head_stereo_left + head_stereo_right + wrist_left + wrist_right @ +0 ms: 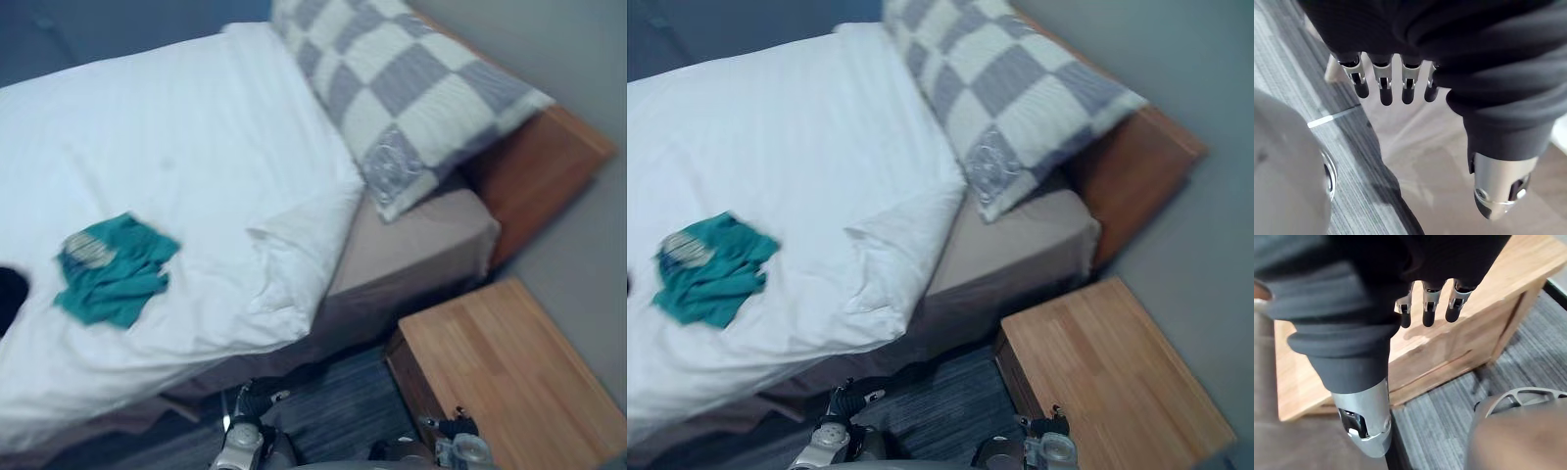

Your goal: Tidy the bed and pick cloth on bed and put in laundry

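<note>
Teal cloth (113, 269) lies loose on the bed's white duvet (176, 127); both robot hands empty.
Duvet fills the upper left of the frame, checkered pillow (402, 88) top centre against the wooden headboard (539, 157), wooden nightstand (509, 372) lower right. Cloth sits crumpled at mid-left, nothing touching it. Left hand (1385, 90) hangs over grey floor (1283, 63), fingers straight and slack; right hand (1430, 308) the same, above the nightstand.

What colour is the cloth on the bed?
Teal green cloth, clearest in the left eye view.
</note>
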